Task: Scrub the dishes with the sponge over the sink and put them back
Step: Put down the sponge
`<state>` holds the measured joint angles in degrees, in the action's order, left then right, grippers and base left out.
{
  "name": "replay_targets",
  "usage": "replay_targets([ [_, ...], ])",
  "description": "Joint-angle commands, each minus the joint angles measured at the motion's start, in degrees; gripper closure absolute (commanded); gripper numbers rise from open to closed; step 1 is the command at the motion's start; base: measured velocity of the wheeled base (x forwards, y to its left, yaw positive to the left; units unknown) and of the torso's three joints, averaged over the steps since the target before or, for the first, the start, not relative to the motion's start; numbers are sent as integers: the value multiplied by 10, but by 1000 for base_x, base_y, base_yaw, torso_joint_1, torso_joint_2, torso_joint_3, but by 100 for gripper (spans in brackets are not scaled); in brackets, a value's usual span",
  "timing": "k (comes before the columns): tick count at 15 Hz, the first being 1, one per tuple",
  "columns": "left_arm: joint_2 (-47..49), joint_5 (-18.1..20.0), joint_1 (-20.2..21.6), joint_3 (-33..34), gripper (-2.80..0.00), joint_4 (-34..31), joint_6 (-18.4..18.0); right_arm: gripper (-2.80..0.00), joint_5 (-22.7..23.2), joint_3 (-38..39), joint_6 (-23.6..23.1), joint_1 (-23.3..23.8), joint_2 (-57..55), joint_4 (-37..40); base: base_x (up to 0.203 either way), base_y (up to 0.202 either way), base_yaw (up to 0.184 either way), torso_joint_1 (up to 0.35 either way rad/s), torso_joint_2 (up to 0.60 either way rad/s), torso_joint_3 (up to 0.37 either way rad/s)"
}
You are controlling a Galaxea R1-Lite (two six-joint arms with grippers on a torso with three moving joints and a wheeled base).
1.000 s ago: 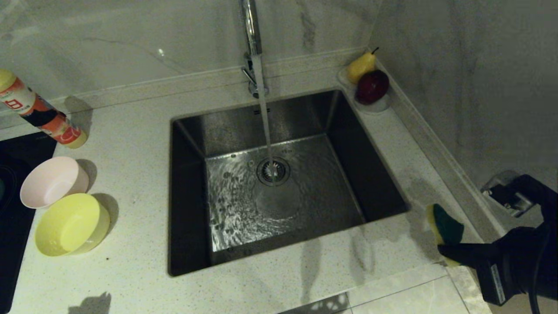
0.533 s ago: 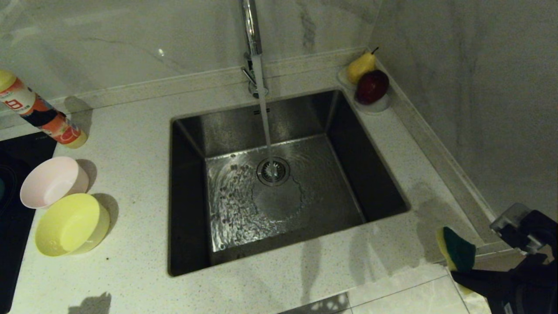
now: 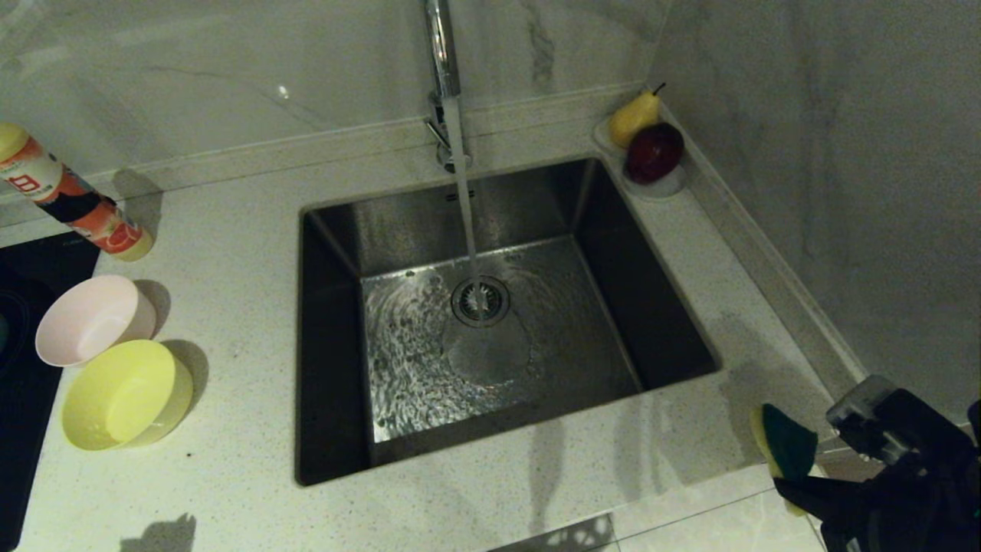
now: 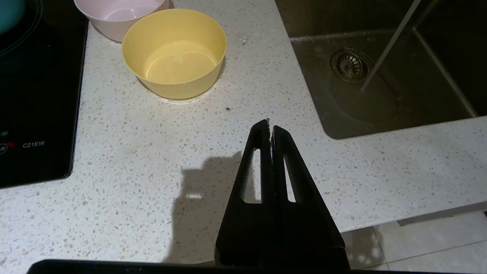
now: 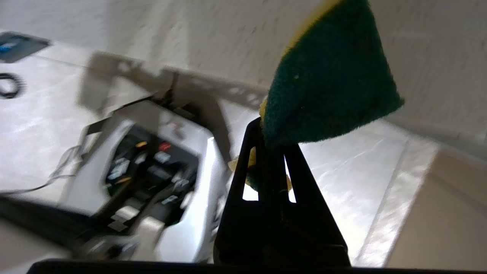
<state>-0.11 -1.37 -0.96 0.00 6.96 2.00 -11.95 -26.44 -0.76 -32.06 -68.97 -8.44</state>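
Observation:
My right gripper (image 3: 793, 484) is shut on the sponge (image 3: 785, 448), yellow foam with a green face, held up over the counter's front right corner beside the sink (image 3: 329, 307). The right wrist view shows the sponge (image 5: 327, 83) sticking out past the closed right gripper (image 5: 272, 133). A pink bowl (image 3: 88, 318) and a yellow bowl (image 3: 123, 395) stand upright left of the sink. My left gripper (image 4: 270, 125) hangs shut and empty above the counter, short of the yellow bowl (image 4: 175, 53) and the pink bowl (image 4: 118, 15). A light blue edge (image 4: 9, 11) shows on the hob.
Water runs from the chrome tap (image 3: 442, 46) onto the drain strainer (image 3: 480, 300). A red-labelled bottle (image 3: 73, 203) stands at the back left. A saucer with a pear and a red fruit (image 3: 651, 149) sits in the back right corner. A black hob (image 3: 23, 383) lies far left.
My right arm has drawn the sponge back toward the counter's front right corner and lower in the head view, and the wrist has turned. The left arm and the bowls have not moved.

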Motion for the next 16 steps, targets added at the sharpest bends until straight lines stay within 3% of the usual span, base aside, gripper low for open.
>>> replay_targets([
  [1, 0, 0, 0, 23, 0, 1, 0, 0, -3, 32, -30, 22, -57, -109, 0, 0, 0, 0, 0, 0],
  [3, 0, 0, 0, 23, 0, 1, 0, 0, -2, 45, -88, 49, -76, -164, 0, 0, 0, 0, 0, 0],
  [5, 0, 0, 0, 23, 0, 1, 0, 0, 1, 45, -134, 68, -72, -167, 0, 0, 0, 0, 0, 0],
  [16, -1, 0, 0, 23, 0, 1, 0, 0, 50, 21, -178, 108, -97, -163, 0, 0, 0, 0, 0, 0],
])
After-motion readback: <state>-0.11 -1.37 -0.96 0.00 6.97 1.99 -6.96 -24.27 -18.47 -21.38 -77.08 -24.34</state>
